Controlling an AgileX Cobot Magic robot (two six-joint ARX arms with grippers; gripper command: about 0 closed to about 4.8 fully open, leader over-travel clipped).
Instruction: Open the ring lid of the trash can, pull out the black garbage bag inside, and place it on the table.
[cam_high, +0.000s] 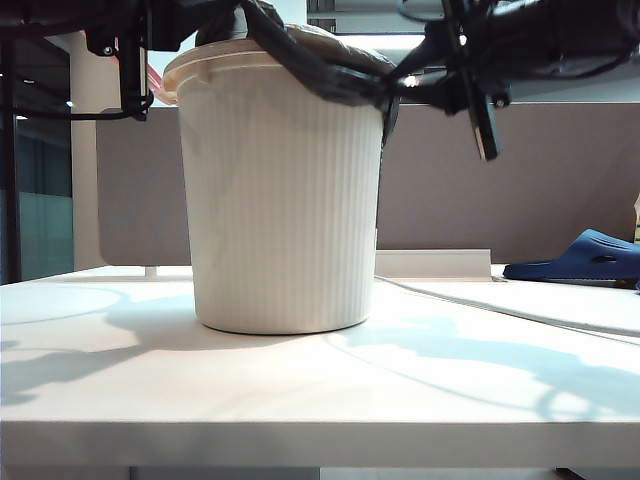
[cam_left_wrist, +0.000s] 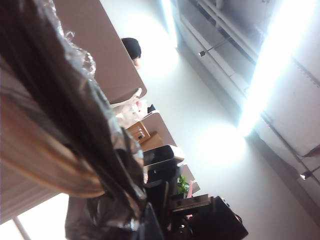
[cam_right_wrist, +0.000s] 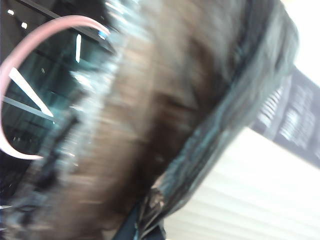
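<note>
Both grippers work at the can's (cam_high: 280, 200) rim. The right gripper (cam_high: 400, 85) pinches the bag (cam_high: 330, 65); the left gripper (cam_high: 130, 45) is clenched, contents unclear. The bag looks soft and slippery, so bunch a thick fold.

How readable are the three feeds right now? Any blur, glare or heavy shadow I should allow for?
Exterior view: sharp, backlit; trash can clear, arm shadows on the table, right gripper a dark silhouette at the rim. Left wrist view: ceiling lights glare, black garbage bag close and soft. Right wrist view: smeared by motion blur; bag and pink ring lid only roughly readable.
</note>
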